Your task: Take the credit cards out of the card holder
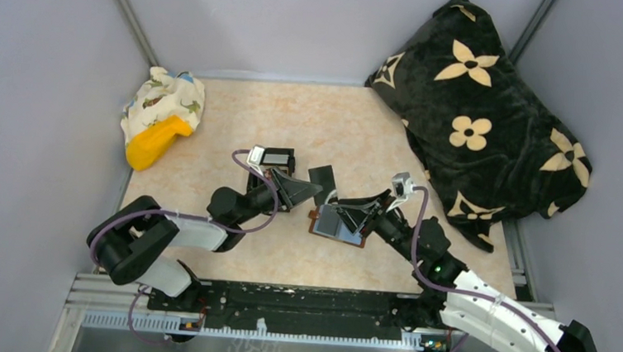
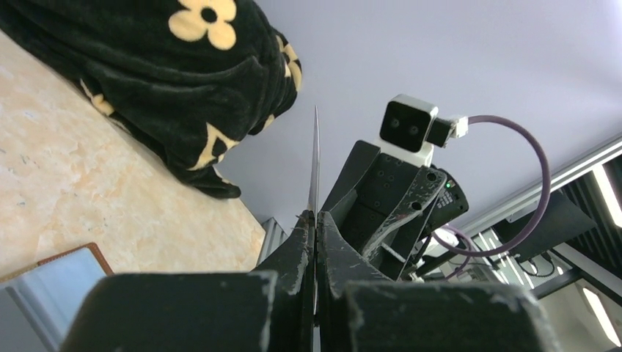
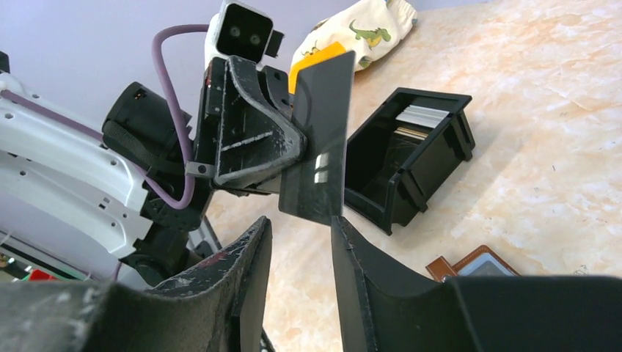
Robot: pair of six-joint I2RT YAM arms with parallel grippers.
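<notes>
The card holder (image 1: 333,227) lies open on the table, reddish-brown outside and blue-grey inside; in the right wrist view a corner of the card holder (image 3: 480,262) shows with its brown tab (image 3: 442,268). My left gripper (image 1: 310,192) is shut on a dark credit card (image 1: 322,177), held off the table. The left wrist view shows that card (image 2: 316,158) edge-on between the pressed fingers of the left gripper (image 2: 316,215). My right gripper (image 3: 301,222) stands part open high above the holder, nothing between its fingers, with the held card (image 3: 320,139) right in front of it.
A small black box (image 3: 407,158) with cards standing in it sits on the table behind the left gripper. A black blanket with cream flowers (image 1: 486,114) fills the back right. A dinosaur-print cloth with an orange object (image 1: 161,116) lies at the back left.
</notes>
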